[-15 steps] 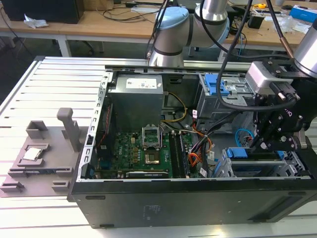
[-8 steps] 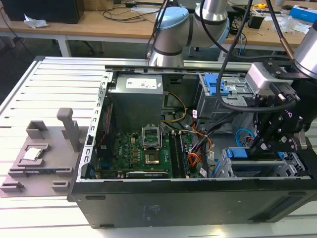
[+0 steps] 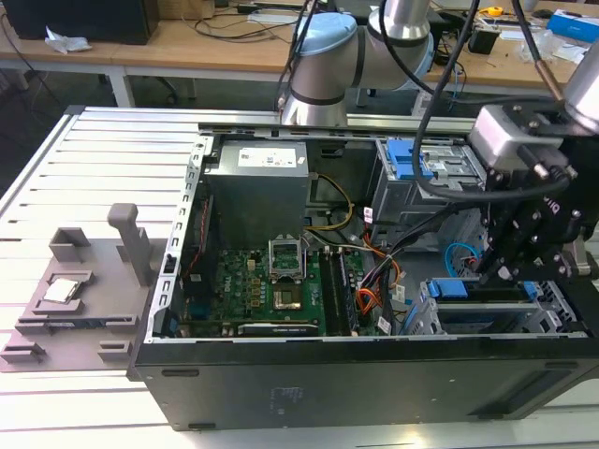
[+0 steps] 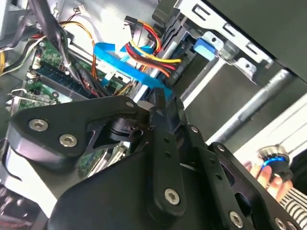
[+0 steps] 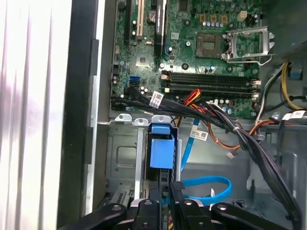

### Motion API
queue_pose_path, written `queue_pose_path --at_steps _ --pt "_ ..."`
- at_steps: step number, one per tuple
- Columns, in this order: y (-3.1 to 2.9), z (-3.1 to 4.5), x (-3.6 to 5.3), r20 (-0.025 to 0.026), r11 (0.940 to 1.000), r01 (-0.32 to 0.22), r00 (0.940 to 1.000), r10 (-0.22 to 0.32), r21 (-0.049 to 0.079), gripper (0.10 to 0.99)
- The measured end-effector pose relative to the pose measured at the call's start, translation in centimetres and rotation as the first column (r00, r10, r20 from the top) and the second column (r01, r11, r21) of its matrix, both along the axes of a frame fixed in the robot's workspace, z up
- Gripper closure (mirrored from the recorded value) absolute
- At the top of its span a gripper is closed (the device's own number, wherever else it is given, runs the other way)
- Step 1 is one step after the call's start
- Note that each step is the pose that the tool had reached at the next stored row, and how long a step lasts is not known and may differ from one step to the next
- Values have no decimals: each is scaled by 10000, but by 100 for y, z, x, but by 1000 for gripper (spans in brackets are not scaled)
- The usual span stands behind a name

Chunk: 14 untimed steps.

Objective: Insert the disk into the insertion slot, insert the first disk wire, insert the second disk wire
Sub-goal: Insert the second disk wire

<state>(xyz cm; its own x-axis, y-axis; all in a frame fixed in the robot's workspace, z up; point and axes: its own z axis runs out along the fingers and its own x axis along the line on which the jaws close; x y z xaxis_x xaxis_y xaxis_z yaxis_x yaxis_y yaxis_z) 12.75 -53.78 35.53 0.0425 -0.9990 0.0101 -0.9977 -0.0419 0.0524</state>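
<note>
The black gripper [image 5: 165,203], clenched narrowly on a dark plug, hovers beside the blue-framed disk [image 5: 160,151] seated in the silver perforated insertion slot [image 5: 122,158], near the flat light blue cable [image 5: 206,184], seemingly for plugging.

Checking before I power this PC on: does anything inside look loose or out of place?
Yes. The light blue cable loops free beside the drive cage, and the orange-red wire bundle hangs loose above it. The gripper sits low by the cage.
</note>
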Motion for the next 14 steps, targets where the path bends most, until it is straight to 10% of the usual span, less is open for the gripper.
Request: queue_pose_path --at_steps 8,14 --pt "7 271 0 0 10000 0 10000 0 0 980" --pt "7 313 0 -1 10000 0 10000 0 1 980"
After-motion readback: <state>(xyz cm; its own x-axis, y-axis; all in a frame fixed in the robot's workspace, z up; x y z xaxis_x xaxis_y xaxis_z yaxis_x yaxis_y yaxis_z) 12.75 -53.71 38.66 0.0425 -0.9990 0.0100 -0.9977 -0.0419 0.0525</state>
